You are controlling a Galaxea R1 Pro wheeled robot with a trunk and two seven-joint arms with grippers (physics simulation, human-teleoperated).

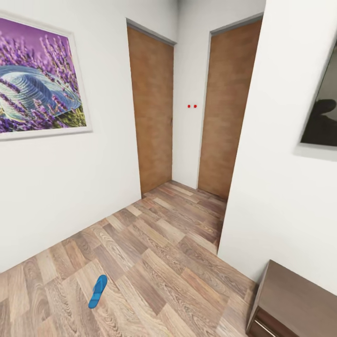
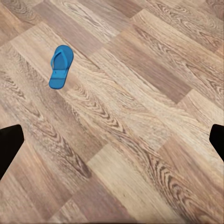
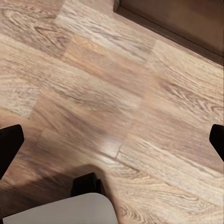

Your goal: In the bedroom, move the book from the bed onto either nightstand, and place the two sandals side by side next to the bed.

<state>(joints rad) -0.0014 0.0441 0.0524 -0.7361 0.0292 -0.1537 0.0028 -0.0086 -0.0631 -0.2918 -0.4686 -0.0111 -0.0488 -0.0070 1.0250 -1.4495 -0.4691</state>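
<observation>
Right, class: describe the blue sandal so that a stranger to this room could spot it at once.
Start at the large lavender picture on the white wall. Drop to the wood-plank floor in front of it: the sandal lies there flat and alone. It is the one bright blue, sole-shaped thing on brown boards.

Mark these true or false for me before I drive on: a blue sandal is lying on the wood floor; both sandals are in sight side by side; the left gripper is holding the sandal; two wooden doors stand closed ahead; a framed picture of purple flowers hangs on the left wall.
1. A blue sandal lies on the wood floor. True.
2. Both sandals are in sight, side by side. False: one sandal is visible, alone on the planks.
3. The left gripper is holding the sandal. False: its fingers are spread wide and empty, the sandal lying apart from them on the floor.
4. Two wooden doors stand closed ahead. True.
5. A framed picture of purple flowers hangs on the left wall. True.
</observation>
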